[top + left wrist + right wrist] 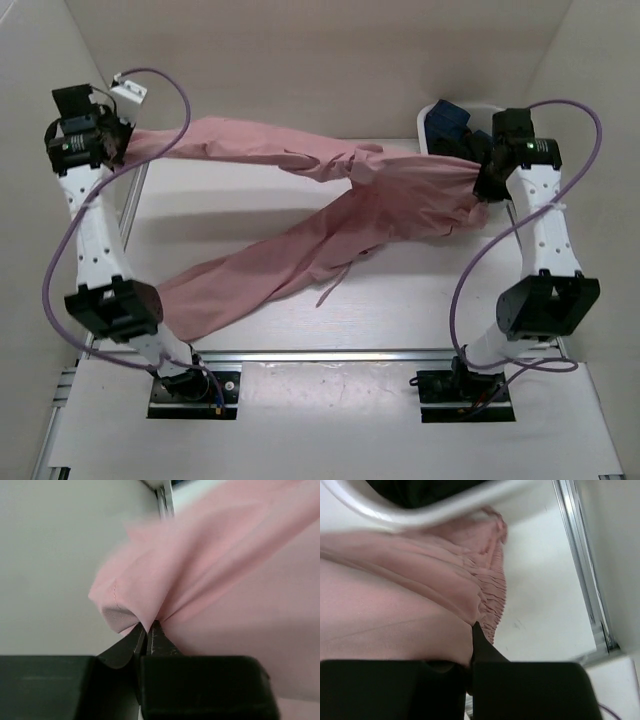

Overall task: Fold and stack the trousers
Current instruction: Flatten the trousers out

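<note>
The white bin (427, 138) in the far right corner is mostly hidden behind the right arm, so only part of its rim and a heap of dark navy clothes (448, 120) inside it show. The right wrist view cuts it down to a curved rim with something dark above it. From overhead the fingertips of both grippers are lost behind the wrists and the cloth, and the left wrist view is blurred across the upper fabric. The left gripper (149, 631) is pinched tight on the hem of one leg, at the far left edge of the table (230, 215). The right gripper (472, 630) is clamped on the gathered waistband, just in front of the bin. The trousers (400, 195), dusty pink, thin and creased, hang stretched between the two. The free leg trails across the table towards the left arm's elbow, and a drawstring (335, 282) dangles near the middle.
</note>
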`<state>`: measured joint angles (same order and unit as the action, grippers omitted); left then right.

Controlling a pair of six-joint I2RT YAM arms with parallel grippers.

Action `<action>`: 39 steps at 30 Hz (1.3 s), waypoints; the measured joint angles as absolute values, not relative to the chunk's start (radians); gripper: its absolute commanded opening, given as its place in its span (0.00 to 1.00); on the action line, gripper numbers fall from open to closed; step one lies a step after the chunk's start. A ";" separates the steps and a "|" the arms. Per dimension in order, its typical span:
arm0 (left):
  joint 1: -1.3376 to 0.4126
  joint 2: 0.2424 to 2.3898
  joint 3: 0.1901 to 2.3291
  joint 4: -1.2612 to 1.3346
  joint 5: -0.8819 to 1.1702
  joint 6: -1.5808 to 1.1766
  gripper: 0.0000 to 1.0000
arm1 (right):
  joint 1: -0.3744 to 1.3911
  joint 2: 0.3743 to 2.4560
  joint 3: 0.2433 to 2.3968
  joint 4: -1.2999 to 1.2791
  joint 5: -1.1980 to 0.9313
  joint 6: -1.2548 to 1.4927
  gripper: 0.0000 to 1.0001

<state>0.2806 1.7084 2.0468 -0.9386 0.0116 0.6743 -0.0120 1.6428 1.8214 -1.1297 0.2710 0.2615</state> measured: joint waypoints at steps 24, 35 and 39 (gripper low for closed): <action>0.718 1.177 1.063 -1.354 -0.171 1.054 0.14 | -0.090 0.917 0.929 -1.123 0.310 0.552 0.00; 0.765 1.038 0.766 -1.347 -0.359 1.250 0.94 | -0.101 0.768 0.820 -1.209 0.437 0.738 0.99; 0.765 1.178 1.020 -1.341 -0.299 1.227 0.94 | -0.104 0.727 0.899 -1.148 0.451 0.707 0.97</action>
